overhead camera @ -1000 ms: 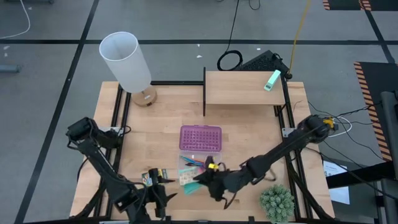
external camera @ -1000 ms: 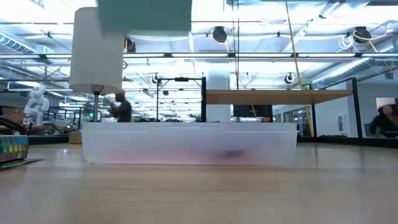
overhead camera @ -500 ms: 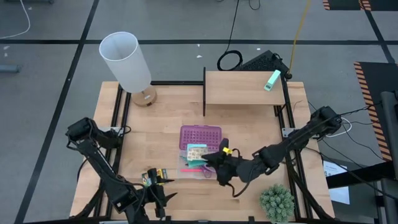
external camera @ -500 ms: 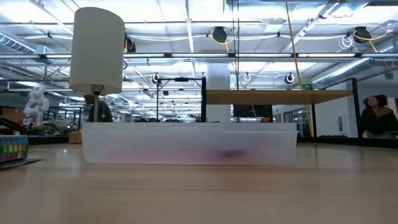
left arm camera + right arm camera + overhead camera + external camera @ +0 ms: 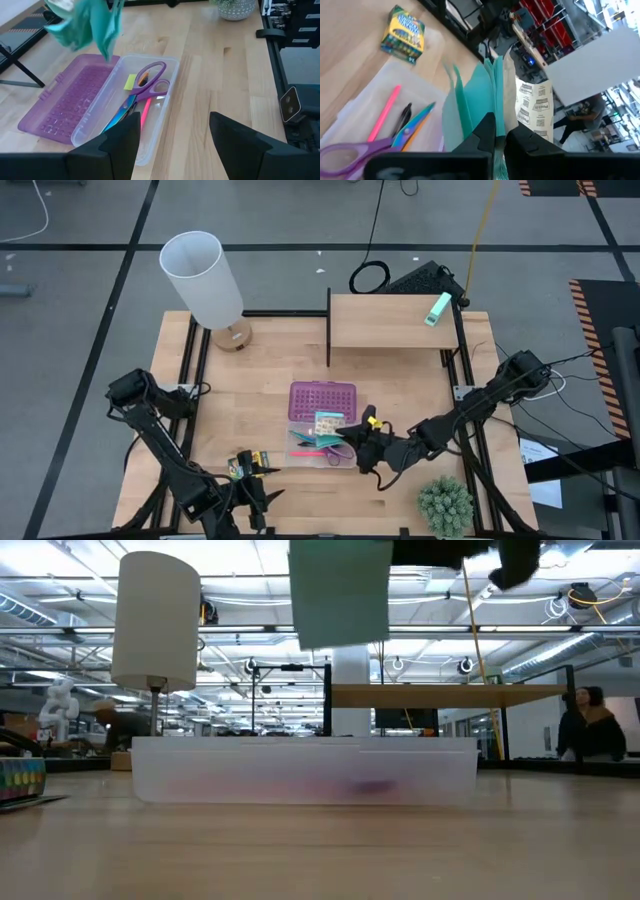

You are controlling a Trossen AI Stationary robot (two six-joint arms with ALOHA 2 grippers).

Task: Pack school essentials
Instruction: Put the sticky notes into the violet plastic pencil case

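Tabletop (image 5: 400, 390) first: your light wood surface carries a white lamp (image 5: 205, 280) at the far left corner and a raised shelf (image 5: 390, 320) at the back. At its middle sits the clear case (image 5: 322, 448), its purple studded lid (image 5: 322, 401) folded open flat on the far side. Your right gripper (image 5: 345, 434) hangs over that case, jaws clenched on the pale patterned pack (image 5: 532, 107), which the right wrist view shows pinched together with teal sheets between the fingers (image 5: 485, 131). In the low view the pack is held in the air above the case wall. Your left gripper (image 5: 172, 131) waits at the table's near edge with its jaws spread wide and nothing between them. Inside the case you have the purple-handled scissors (image 5: 150, 80), a pink pen (image 5: 145, 110), a black pen (image 5: 417, 119) and a small yellow piece (image 5: 130, 81). Your yellow-green crayon box (image 5: 403, 29) lies on the wood beside the case, apart from it.
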